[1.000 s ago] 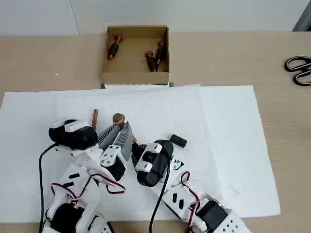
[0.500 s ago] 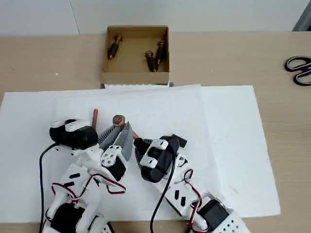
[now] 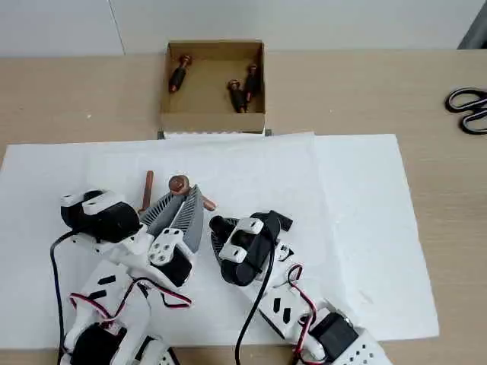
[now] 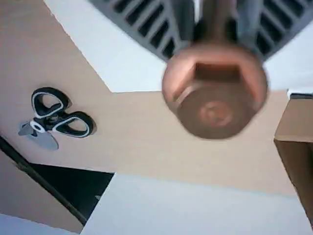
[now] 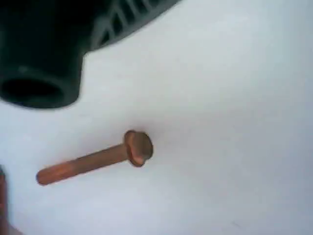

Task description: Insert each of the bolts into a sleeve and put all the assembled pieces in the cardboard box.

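My left gripper [image 3: 183, 195] is shut on a copper bolt [image 3: 179, 183], whose flanged head [image 4: 215, 93] points away from the wrist toward the cardboard box [image 3: 213, 118]. My right gripper [image 3: 216, 228] sits just to its right, shut on a black sleeve [image 5: 39, 73] with its open bore facing out. The shank of the bolt [image 5: 95, 159] in my left gripper peeks out between the two grippers. A loose bolt [image 3: 147, 190] lies left of the left gripper. A second black sleeve [image 3: 279, 220] lies beside the right arm. The box holds three assembled pieces [image 3: 237, 95].
White paper [image 3: 350, 228] covers the near part of the wooden table. Scissors [image 3: 468, 110] lie at the far right edge of the table. The box stands just beyond the paper's far edge.
The left arm has drawn back to the left, carrying its bolt slightly up and left. The right gripper moved a little to the right a second ago and has since held still.
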`<state>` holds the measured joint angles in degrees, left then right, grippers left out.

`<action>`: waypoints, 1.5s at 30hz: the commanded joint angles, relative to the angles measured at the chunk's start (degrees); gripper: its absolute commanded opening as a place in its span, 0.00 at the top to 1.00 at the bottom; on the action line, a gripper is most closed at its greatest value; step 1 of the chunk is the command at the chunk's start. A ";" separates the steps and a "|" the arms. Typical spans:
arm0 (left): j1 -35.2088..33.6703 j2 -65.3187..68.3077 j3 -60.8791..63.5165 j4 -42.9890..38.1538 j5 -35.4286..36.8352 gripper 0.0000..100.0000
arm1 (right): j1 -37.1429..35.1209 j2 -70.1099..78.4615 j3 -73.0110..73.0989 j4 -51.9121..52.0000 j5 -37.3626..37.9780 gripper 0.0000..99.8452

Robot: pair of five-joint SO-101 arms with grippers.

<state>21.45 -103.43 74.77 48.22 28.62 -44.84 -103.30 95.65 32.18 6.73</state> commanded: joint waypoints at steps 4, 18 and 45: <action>0.35 -0.62 -2.51 2.20 1.41 0.99 | 0.66 -0.57 -1.67 -1.89 0.79 1.00; 0.62 -0.62 -2.51 5.10 2.55 0.99 | 0.84 -0.57 -1.23 -4.79 5.19 1.00; 4.48 -0.35 0.57 6.24 2.37 0.99 | -1.27 -0.57 -3.87 -4.79 5.27 1.00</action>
<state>25.67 -103.43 74.68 55.69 31.16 -44.04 -103.21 95.21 28.84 11.47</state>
